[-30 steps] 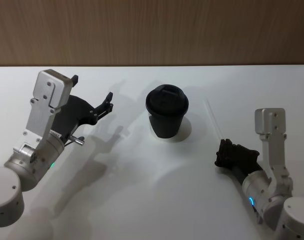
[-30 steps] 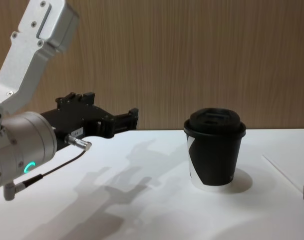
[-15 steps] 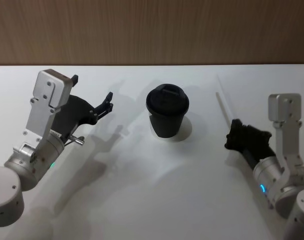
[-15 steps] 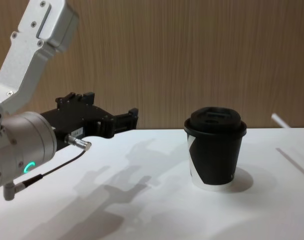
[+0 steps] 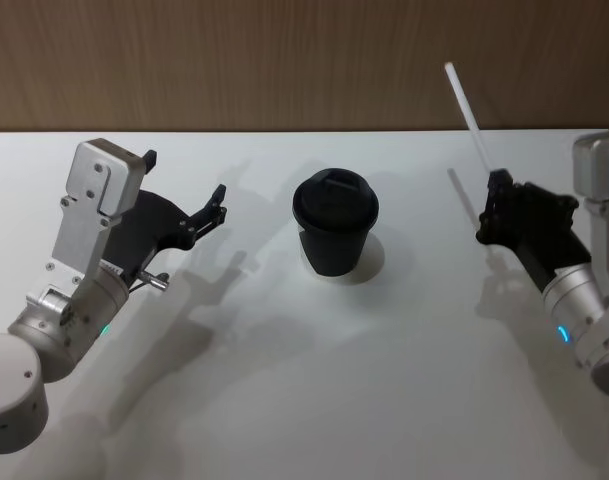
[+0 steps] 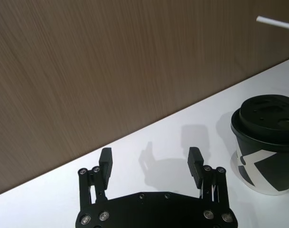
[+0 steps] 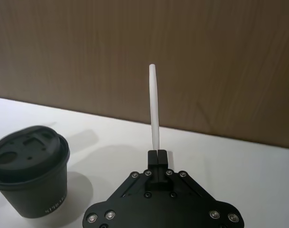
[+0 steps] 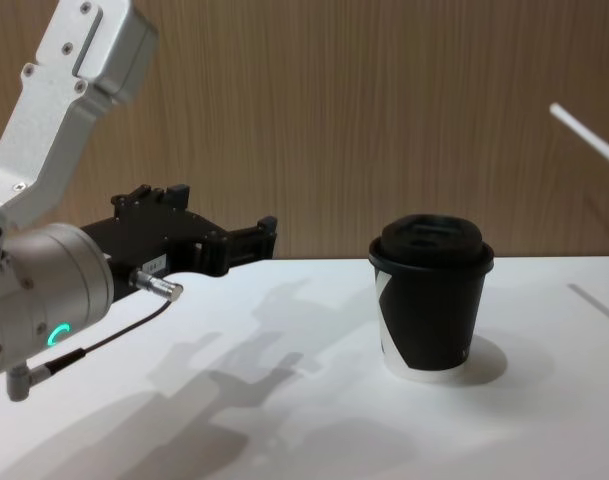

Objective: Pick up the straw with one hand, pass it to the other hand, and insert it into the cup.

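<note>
HOLD: straw (image 5: 466,105) is pinched at its lower end by right claw (image 5: 494,205), aloft for handover | RECEIVER: left claw (image 5: 184,176) is spread wide near cup (image 5: 334,225)

Brown wood-grain wall (image 5: 234,60) at back, fine vertical grain, plain panel. White matte counter (image 5: 284,400) runs up to wall, straight seam where both meet. Soft grey shadows spread over counter. Light even, bright.
</note>
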